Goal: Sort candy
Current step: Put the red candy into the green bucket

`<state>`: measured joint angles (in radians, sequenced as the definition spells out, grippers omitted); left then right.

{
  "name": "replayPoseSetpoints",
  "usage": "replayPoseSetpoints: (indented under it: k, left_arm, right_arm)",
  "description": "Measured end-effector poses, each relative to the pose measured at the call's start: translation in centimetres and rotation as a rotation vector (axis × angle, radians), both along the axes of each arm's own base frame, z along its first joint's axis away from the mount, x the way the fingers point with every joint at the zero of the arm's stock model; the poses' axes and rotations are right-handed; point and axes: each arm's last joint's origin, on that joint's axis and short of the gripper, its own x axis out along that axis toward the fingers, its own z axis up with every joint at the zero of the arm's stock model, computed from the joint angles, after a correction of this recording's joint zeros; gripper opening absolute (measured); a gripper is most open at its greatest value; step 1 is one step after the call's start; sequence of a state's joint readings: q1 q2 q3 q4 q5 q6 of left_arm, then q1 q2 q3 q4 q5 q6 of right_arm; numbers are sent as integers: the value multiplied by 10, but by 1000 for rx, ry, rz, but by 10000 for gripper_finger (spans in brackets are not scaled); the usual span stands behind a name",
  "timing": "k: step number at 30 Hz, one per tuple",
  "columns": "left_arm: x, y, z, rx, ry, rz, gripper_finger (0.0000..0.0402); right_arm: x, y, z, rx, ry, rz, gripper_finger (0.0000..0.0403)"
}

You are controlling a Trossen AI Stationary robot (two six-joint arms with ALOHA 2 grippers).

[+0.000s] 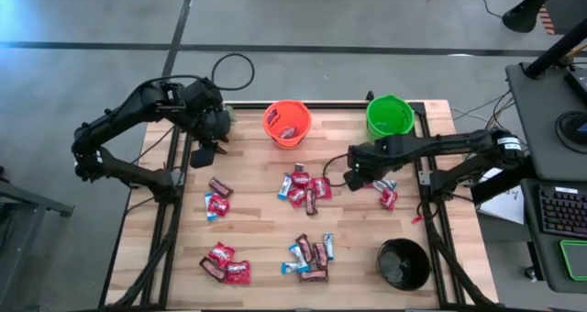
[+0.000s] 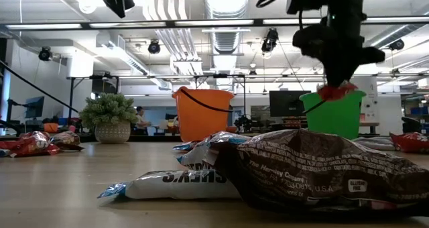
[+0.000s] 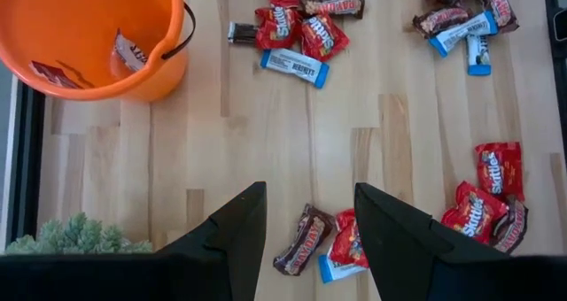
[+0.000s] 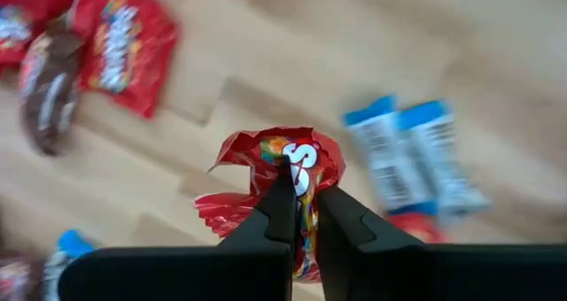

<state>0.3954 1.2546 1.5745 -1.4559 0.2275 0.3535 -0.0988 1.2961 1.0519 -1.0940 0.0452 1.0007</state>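
Observation:
Candy lies in several small heaps on the wooden table: red packets, blue-and-white bars and dark brown bars point(image 1: 304, 188), point(image 1: 310, 255), point(image 1: 225, 263), point(image 1: 218, 197). My right gripper point(image 1: 352, 172) hovers between the middle heap and a small heap point(image 1: 385, 195), shut on a red packet point(image 4: 297, 164). My left gripper point(image 1: 206, 152) is open above the table, left of the orange bucket point(image 1: 287, 122). In its wrist view a brown bar point(image 3: 304, 239) and a red packet point(image 3: 349, 239) lie below the open fingers point(image 3: 310, 204). Two pieces point(image 3: 128, 51) lie inside the orange bucket. My right gripper pinches the red packet between its two fingers point(image 4: 280, 204), coming from above and pointing down. The crumpled upper part of the wrapper point(image 4: 306, 152) sticks out past the fingertips. The packet point(image 2: 337, 90) is lifted clear of the table, hanging below the fingers.
A green bucket point(image 1: 390, 117) stands at the far edge right of the orange one. A black bucket point(image 1: 404, 263) sits near the right front corner. A small green plant point(image 3: 75, 235) in a pot point(image 2: 111, 132) stands by the far left corner.

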Motion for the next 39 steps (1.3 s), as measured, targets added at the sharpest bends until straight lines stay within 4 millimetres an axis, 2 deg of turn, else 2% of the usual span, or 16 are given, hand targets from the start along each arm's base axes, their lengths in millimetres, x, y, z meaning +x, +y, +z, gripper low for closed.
replayPoseSetpoints:
  k: [6, 11, 18, 30, 39]
  left_arm:
    - [2, 1, -1, -3, 0, 6, 155]
    - [2, 1, -1, -15, 1, 28, 155]
    - [2, 1, -1, -25, 2, 47, 155]
    - [2, 1, -1, -38, 3, 74, 154]
    - [2, 1, 0, -42, -3, 90, 154]
  right_arm:
    - [-4, -19, 37, -103, 47, 39, 12]
    - [-8, -46, 54, -152, 30, 49, 12]
    - [-21, -84, 68, -190, 24, 33, 12]
    - [-54, -134, 92, -252, 28, -23, 12]
    - [-76, -157, 96, -285, 69, -45, 13]
